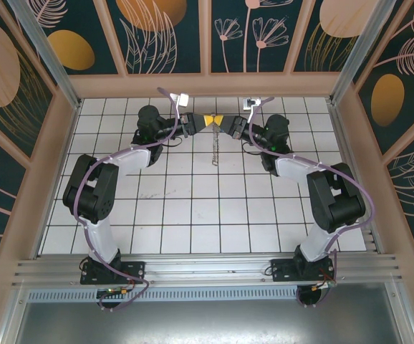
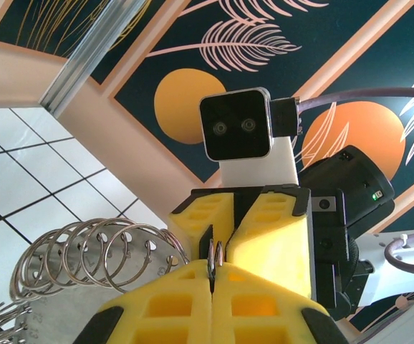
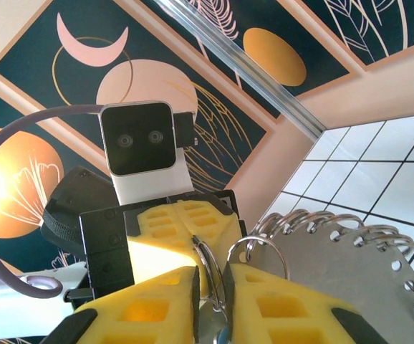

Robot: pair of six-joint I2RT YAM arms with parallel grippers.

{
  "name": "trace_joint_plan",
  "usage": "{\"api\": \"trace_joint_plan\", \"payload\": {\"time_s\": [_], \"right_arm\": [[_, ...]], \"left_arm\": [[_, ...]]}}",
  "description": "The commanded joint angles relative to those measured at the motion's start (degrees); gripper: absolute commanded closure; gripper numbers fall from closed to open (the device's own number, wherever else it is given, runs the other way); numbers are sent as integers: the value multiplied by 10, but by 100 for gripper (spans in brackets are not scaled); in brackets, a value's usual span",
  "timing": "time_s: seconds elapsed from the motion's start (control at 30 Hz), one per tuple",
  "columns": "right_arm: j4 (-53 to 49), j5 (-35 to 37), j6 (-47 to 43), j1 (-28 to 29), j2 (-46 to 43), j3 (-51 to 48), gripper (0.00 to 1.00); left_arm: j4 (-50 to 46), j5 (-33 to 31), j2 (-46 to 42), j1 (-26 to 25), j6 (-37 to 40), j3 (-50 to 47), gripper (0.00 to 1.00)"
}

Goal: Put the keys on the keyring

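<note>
From above, the left gripper (image 1: pixel 205 121) and right gripper (image 1: pixel 222 122) meet tip to tip at the far middle, with the keyring (image 1: pixel 215 149) dangling beneath. In the left wrist view, the left fingers (image 2: pixel 257 301) are clamped tight on its wire ring (image 2: pixel 215 254). In the right wrist view, the right fingers (image 3: pixel 264 304) stand narrowly parted around a ring; I cannot tell whether they grip it.

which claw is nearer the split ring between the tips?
Left. The left claw is shut on the split ring; the right claw faces it tip to tip, fingers either side, contact unclear.
</note>
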Motion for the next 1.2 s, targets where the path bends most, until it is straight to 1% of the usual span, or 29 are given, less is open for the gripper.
{"api": "trace_joint_plan", "payload": {"time_s": [0.0,0.17,0.4,0.43,0.5,0.67,0.8,0.93,1.03,1.17], "right_arm": [[40,-13,7,6,-4,3,85],[41,-17,12,5,5,19,100],[26,-21,-2,-1,4,25,100],[13,-23,-11,-5,2,27,100],[-31,-28,-48,-14,-4,35,100],[-173,-46,-162,-47,-23,57,100],[-244,-87,-223,-72,-18,79,100],[-313,-142,-285,-84,1,115,100],[-374,-176,-335,-85,17,148,100],[-408,-220,-360,-84,39,177,100]], "left_arm": [[19,7,-4,-3,5,17,100],[21,8,-4,-3,3,16,100],[21,15,-2,-2,-1,20,100],[18,15,-3,-2,0,21,96],[-7,11,-8,1,19,25,84],[-79,3,-30,15,76,32,72],[-168,-3,-41,21,145,51,69],[-253,12,-31,22,202,87,67],[-281,32,-17,22,217,106,67],[-288,55,0,21,214,121,67]]}}
